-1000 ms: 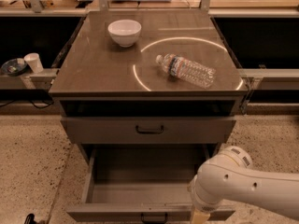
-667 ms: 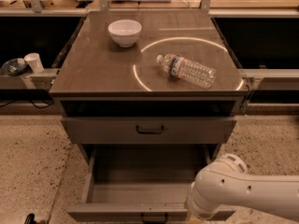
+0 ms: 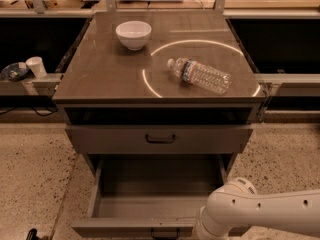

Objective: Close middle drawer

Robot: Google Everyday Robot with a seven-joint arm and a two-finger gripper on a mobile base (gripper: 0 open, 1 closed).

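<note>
Clearly pulled far out under the shut upper drawer (image 3: 160, 139): the middle drawer (image 3: 155, 204), with its front panel at the bottom edge. Reaches low at the right part of this panel with the white arm (image 3: 265, 211), probably to push it in. Cannot tell whether the gripper, hidden below the edge, is spread or pressed together.

The middle drawer (image 3: 150, 206) stands pulled far out of the cabinet, just under the wider, shut drawer front (image 3: 159, 139). It is a deep grey-brown metal box, level and square to the cabinet, with its bare floor and both side walls in plain sight. Its flat front runs along the bottom edge of the view, with a small dark handle (image 3: 165, 232) at the centre. The gripper lies out of view past that edge, beyond the white arm (image 3: 250, 214) at the front's right part.
</note>
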